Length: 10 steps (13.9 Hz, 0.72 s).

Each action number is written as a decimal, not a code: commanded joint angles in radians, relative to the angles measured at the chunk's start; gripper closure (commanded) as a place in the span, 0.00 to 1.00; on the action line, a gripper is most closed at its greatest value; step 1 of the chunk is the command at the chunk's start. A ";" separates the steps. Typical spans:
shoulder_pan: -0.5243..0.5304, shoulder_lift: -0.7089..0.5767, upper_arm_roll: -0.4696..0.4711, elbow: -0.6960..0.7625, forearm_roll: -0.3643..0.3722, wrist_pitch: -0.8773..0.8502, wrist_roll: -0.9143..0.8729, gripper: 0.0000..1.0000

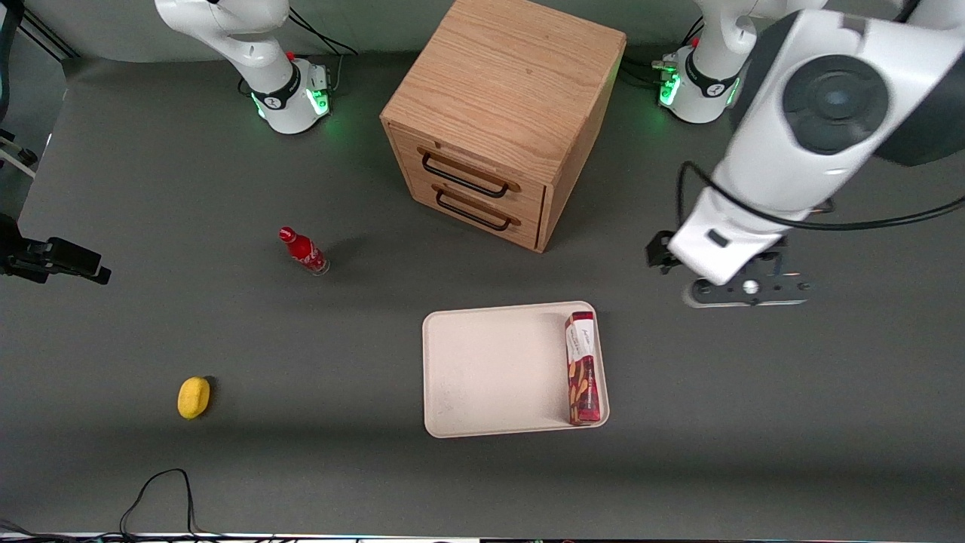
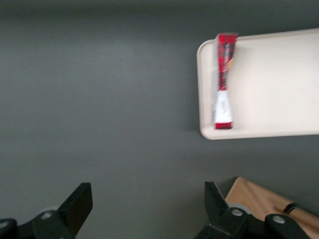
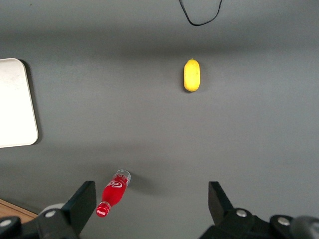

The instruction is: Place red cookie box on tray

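**Cookie box on tray, claw off to the side**

Cookie box [image 1: 583, 368] stands on a narrow long edge in tray [image 1: 490, 369], along the rim at the working arm's end. Claw [image 2: 148, 211] hangs over bare bench [image 1: 754, 422] near tray, apart from box, fingers [image 2: 79, 204] spread wide, holding nothing. Wooden drawer cabinet [image 1: 497, 113] farther from camera than tray.

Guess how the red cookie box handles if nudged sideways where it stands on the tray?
The red cookie box stands on a narrow long edge against the tray rim, so it probably tips flat easily. Being cardboard, it's likely stiff and light. The tool is open, off the tray, toward the working arm's end.
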 commanded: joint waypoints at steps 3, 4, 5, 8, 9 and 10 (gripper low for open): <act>0.200 -0.207 0.003 -0.250 -0.039 0.033 0.310 0.00; 0.226 -0.207 0.005 -0.256 -0.039 0.038 0.341 0.00; 0.237 -0.205 0.006 -0.259 -0.039 0.048 0.351 0.00; 0.276 -0.214 0.009 -0.300 -0.032 0.068 0.361 0.00; 0.306 -0.211 0.014 -0.300 -0.035 0.076 0.372 0.00; 0.322 -0.216 0.014 -0.305 -0.038 0.085 0.384 0.00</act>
